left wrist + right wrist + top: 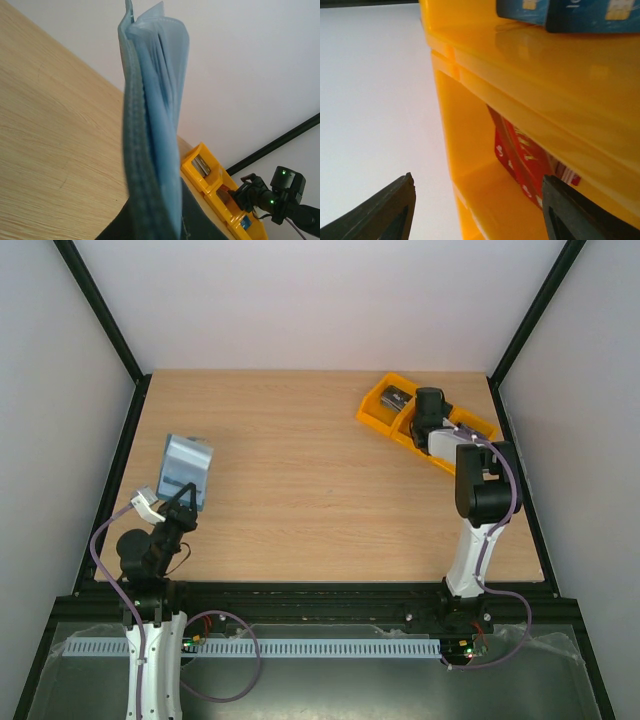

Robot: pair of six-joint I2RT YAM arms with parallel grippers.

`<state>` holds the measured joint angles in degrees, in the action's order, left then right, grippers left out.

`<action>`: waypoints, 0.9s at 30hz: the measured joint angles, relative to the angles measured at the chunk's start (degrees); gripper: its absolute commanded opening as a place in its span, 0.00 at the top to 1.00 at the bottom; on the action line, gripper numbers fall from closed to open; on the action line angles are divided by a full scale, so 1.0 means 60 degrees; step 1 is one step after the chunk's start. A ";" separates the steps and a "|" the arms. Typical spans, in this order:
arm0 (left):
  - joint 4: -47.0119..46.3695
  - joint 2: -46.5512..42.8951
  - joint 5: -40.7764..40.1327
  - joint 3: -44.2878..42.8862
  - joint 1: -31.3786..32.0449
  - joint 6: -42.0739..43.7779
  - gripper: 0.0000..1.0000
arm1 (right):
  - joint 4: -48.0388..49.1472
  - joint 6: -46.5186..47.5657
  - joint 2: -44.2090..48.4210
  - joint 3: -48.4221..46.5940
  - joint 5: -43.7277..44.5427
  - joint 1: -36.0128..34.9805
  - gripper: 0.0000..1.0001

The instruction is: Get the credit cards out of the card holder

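My left gripper (183,502) is shut on the lower edge of the teal-blue card holder (186,471) and holds it up near the table's left side. In the left wrist view the card holder (152,140) stands edge-on, its light-blue leaves slightly spread; no card shows in it. My right gripper (430,403) is open over the middle compartment of the orange tray (378,405) at the back right. In the right wrist view red credit cards (520,155) lie in that compartment between my fingertips (395,210), and blue credit cards (560,12) lie in the compartment beyond.
Dark grey cards (396,399) lie in the tray's left compartment, also shown in the left wrist view (202,167). Black frame posts and white walls enclose the wooden table (320,480).
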<state>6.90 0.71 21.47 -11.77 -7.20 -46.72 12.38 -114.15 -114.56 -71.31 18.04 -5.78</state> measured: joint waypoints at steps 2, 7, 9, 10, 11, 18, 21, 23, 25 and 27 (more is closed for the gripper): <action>-0.0007 0.0000 0.0000 0.0007 0.0000 0.0000 0.98 | 0.0135 0.0022 0.0000 -0.0044 -0.0062 0.0066 0.30; -0.0011 0.0000 0.0007 0.0047 0.0000 0.0000 0.98 | 0.0251 0.0033 -0.0153 -0.0481 -0.0262 0.0288 0.28; -0.0015 0.0000 0.0011 0.0047 0.0000 0.0000 0.98 | 0.0280 0.0029 -0.0317 -0.0736 -0.0357 0.0372 0.27; -0.0015 0.0000 0.0015 0.0051 0.0000 0.0000 0.98 | 0.0284 0.0025 -0.0393 -0.0845 -0.0415 0.0408 0.27; -0.0015 0.0000 0.0018 0.0051 0.0000 0.0000 0.98 | 0.0288 0.0025 -0.0437 -0.0892 -0.0455 0.0419 0.27; -0.0025 0.0000 0.0044 0.0102 0.0000 -0.0007 0.98 | 0.0277 0.0849 -0.0404 -0.1009 -0.0747 0.0470 0.28; -0.0036 0.0000 0.0084 0.0102 0.0000 -0.0015 0.98 | 0.0175 0.2663 -0.0237 -0.1308 -0.1362 0.0470 0.36; -0.0040 0.0000 0.0102 0.0102 0.0000 -0.0036 0.98 | 0.0120 0.4084 0.0146 -0.1395 -0.1934 0.0470 0.39; -0.0040 0.0000 0.0102 0.0102 0.0000 -0.0040 0.98 | -0.0026 0.5439 0.0707 -0.1344 -0.2459 0.0470 0.42; -0.0044 0.0000 0.0113 0.0102 0.0000 -0.0044 0.98 | -0.0266 0.6674 0.1286 -0.1249 -0.2849 0.0470 0.49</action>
<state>6.63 0.71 22.15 -11.16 -7.20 -46.98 10.79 -74.11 -106.85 -78.81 0.95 -2.96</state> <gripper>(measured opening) 0.076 0.592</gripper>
